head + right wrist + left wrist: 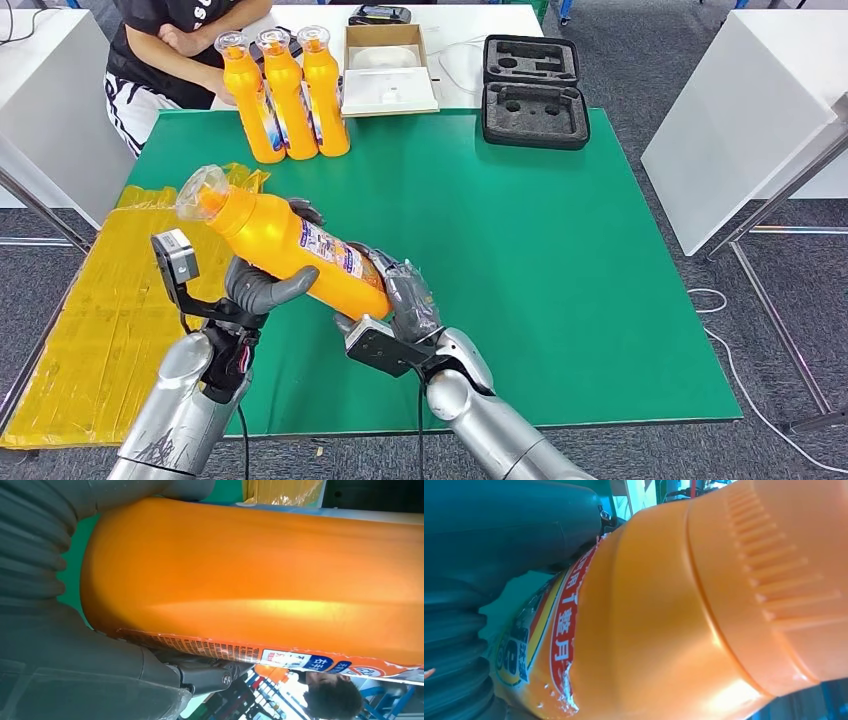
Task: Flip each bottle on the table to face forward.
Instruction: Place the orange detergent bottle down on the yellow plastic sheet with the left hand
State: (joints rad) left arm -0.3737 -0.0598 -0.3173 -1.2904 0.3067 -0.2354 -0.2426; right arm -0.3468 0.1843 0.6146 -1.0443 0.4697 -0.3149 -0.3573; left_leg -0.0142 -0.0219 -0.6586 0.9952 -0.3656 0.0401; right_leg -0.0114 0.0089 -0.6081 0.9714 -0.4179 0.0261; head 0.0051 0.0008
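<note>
The left hand point(262, 288) grips the middle of an orange bottle point(290, 245) from below, while the right hand point(400, 300) clasps its base. The bottle hangs tilted over the green table point(560, 260), cap toward ten o'clock. Three more bottles point(285, 95) stand upright at the far edge, near eleven o'clock.

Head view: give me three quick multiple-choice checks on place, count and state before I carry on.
1. Where do the standing bottles sit on the green table?
A far left corner
B near right corner
C centre

2. How many bottles stand there?
A two
B three
C five

3. The held bottle is:
A upright on the table
B tilted, lifted off the table
C inside the black case

Answers: A, they stand by the seated person; B, three caps in a row; B, the left hand and right hand both grip it.
</note>
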